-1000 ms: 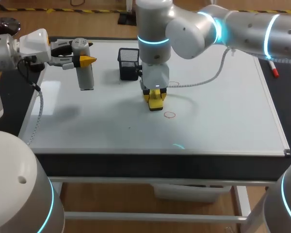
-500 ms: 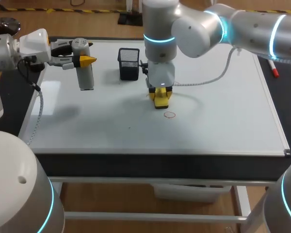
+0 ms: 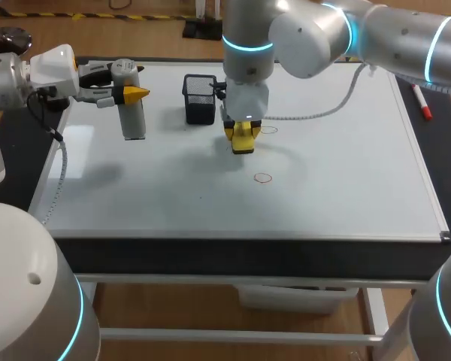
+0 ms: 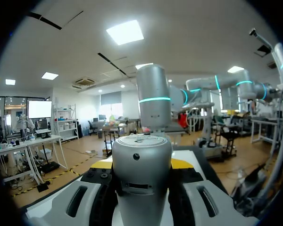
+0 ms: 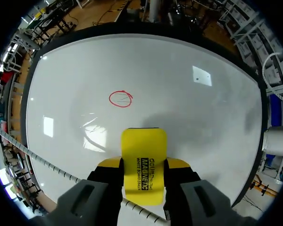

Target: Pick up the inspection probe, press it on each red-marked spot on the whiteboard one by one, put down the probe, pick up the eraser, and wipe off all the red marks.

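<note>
Yellow rectangular whiteboard eraser [image 3: 243,140] sits pinched in my right gripper [image 3: 242,143], over the middle of the large white whiteboard [image 3: 346,188] that covers the table. In the right wrist view the eraser [image 5: 143,165] lies between the two yellow-tipped fingers [image 5: 178,164], which press on its long sides, so that gripper [image 5: 144,163] is clamped on it. The eraser's underside is clear of the board [image 5: 193,108].

One red drawn circle [image 3: 263,178] lies on the board nearer the front edge, apart from the eraser. A second faint red mark [image 3: 268,129] lies just beside the eraser on its right. From the right wrist, a red circle [image 5: 120,99] shows on the board ahead of the eraser, not touching it.

My left gripper [image 3: 124,95] is at the board's far left part, and it grips the grey cylindrical inspection probe [image 3: 130,113], which stands upright. In the left wrist view the probe [image 4: 141,174] fills the space between my fingers [image 4: 102,164], held from both sides by the gripper [image 4: 141,165].

A black mesh pen holder [image 3: 201,98] stands upright on the board between the probe and the eraser, just beside my right arm.
</note>
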{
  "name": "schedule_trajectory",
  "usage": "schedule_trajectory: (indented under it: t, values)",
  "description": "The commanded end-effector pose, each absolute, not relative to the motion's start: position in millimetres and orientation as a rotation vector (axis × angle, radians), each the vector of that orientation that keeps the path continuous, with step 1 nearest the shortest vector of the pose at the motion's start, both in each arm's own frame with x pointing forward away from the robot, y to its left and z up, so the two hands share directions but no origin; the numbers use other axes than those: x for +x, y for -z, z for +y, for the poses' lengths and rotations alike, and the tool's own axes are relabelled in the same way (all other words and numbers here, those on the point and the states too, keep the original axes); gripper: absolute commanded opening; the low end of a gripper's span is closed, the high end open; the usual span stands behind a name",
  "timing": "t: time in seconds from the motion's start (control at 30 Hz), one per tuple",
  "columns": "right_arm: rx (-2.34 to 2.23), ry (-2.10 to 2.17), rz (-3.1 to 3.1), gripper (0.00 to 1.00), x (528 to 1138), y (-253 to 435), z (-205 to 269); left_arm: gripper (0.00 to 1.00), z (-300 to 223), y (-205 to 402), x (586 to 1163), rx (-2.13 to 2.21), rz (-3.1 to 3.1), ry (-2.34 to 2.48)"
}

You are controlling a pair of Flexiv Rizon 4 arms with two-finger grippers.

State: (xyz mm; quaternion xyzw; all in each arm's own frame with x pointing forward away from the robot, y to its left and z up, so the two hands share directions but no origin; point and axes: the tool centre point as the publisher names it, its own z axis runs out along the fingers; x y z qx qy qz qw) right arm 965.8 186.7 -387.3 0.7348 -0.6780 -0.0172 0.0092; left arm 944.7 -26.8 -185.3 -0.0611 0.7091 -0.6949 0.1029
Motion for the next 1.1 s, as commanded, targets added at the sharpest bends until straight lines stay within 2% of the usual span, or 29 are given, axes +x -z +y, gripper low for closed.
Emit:
schedule_trajectory:
  t: [0.03,0.43,1.1]
  values:
    - [2.301,0.047,-2.086,0.00,961.5,389.5,200.2,0.00,-26.8,184.2,944.9,-0.179,2.093,2.051]
    - [2.306,0.085,-2.010,0.00,951.4,410.1,220.5,0.00,-26.8,184.2,944.9,-0.179,2.093,2.051]
    - [2.241,0.104,-2.007,0.00,956.9,428.2,203.9,0.00,-26.8,184.2,944.9,-0.179,2.093,2.051]
